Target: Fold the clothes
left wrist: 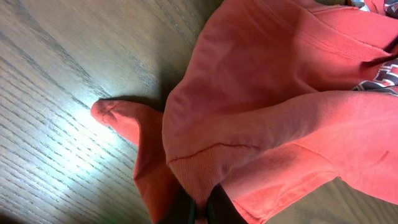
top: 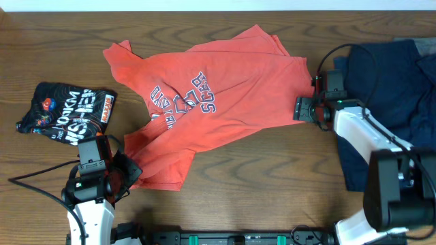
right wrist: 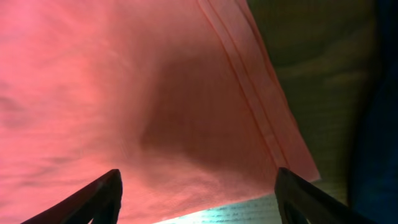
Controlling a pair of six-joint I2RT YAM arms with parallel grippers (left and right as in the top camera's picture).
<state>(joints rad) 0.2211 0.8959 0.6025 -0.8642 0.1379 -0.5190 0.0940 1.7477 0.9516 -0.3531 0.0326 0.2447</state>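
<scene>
The coral-red T-shirt (top: 225, 88) lies crumpled across the middle of the table, its navy lettering (top: 180, 102) showing sideways. My left gripper (top: 121, 173) is at the shirt's near left corner, shut on a fold of the red cloth (left wrist: 199, 180). My right gripper (top: 303, 109) is open at the shirt's right edge, its fingers spread wide just above the red cloth and its hem (right wrist: 249, 93); it holds nothing.
A small black shirt with white and orange print (top: 65, 109) lies at the left. A pile of dark navy garments (top: 388, 102) lies at the right, under the right arm. Bare wood shows along the front.
</scene>
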